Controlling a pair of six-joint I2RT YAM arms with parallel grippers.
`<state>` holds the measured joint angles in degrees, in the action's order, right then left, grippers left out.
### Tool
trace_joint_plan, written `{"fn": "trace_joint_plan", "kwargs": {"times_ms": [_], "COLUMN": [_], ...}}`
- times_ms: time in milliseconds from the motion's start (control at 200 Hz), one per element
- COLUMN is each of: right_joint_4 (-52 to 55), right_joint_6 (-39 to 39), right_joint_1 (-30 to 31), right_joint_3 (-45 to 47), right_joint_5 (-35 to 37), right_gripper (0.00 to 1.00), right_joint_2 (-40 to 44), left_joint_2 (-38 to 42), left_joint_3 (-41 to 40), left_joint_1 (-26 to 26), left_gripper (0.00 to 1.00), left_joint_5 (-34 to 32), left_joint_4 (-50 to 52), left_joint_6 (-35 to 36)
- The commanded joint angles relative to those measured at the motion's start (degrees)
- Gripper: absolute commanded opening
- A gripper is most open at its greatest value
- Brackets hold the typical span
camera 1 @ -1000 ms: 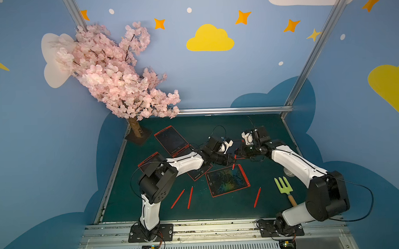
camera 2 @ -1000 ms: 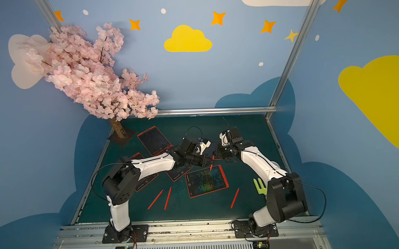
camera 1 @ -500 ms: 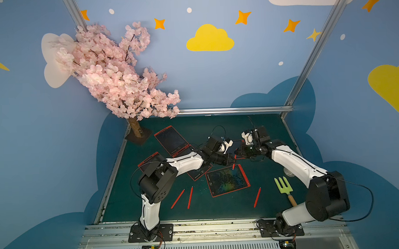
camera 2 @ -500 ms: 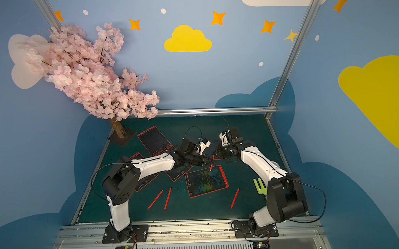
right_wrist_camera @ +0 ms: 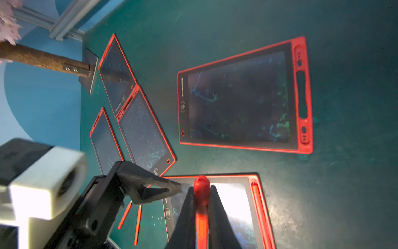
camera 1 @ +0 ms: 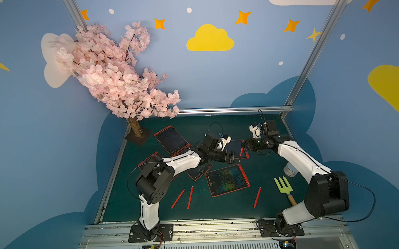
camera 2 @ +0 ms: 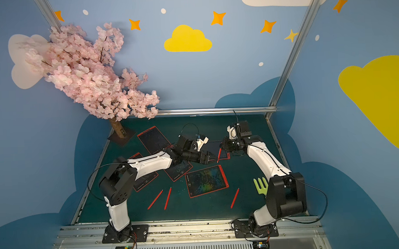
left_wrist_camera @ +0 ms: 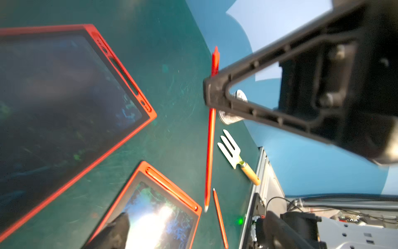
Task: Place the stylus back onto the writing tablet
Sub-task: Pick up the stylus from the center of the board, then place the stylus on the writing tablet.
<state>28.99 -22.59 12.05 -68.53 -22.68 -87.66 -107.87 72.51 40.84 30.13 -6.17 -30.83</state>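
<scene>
**Right claw [right_wrist_camera: 201,187] pinches the red stylus [right_wrist_camera: 201,207]; left claw [camera 2: 211,157] stands wide beside it**

Nearest the arm bases, three loose pens [camera 1: 177,198] lie on the green mat [camera 1: 219,208], with a garden fork [camera 1: 283,186] off to the right. Beyond them a scribbled tablet [camera 1: 228,180] lies flat, its own pen seated in the side slot. Past that, the right claw holds the stylus in the air, clear of every tablet. One finger [left_wrist_camera: 217,94] of the left claw sits right by the stylus; I cannot tell whether they touch. Just behind lies the writing tablet [right_wrist_camera: 243,101], its side slot empty. Farthest back stands a pink blossom tree [camera 1: 114,75].
</scene>
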Motion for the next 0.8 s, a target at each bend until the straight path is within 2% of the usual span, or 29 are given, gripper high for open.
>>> {"fn": "trace_joint_plan", "kwargs": {"times_ms": [0, 125, 305, 566, 696, 791], "right_joint_4": [4.1, 7.4, 9.8, 12.7, 13.7, 14.4], "right_joint_6": [7.0, 11.1, 14.8, 19.2, 20.9, 21.8], "right_joint_1": [-1.8, -3.0, -3.7, -4.1, -4.2, -4.2], "right_joint_3": [-4.8, -9.7, -15.1, -21.8, -25.2, -27.1], "right_joint_5": [-2.5, -1.0, 3.1, 7.8, 10.7, 11.4], "right_gripper": [0.10, 0.10, 0.09, 0.08, 0.07, 0.07], "right_joint_2": [-4.0, -8.8, -14.0, -21.3, -24.9, -27.3], "left_joint_2": [4.8, 7.8, 10.7, 13.0, 13.1, 12.7], "left_joint_3": [0.0, 1.0, 2.1, 7.8, 8.3, 7.2], "left_joint_1": [-0.8, -1.6, -2.1, -2.2, -2.3, -2.3], "left_gripper": [0.99, 0.99, 0.99, 0.99, 0.99, 0.99], "left_joint_5": [1.0, 1.8, 2.3, -0.6, -2.0, -0.7], "left_joint_4": [3.6, 8.7, 13.6, 23.5, 24.3, 22.9], "left_joint_6": [7.5, 12.7, 16.4, 23.9, 27.2, 26.9]}}
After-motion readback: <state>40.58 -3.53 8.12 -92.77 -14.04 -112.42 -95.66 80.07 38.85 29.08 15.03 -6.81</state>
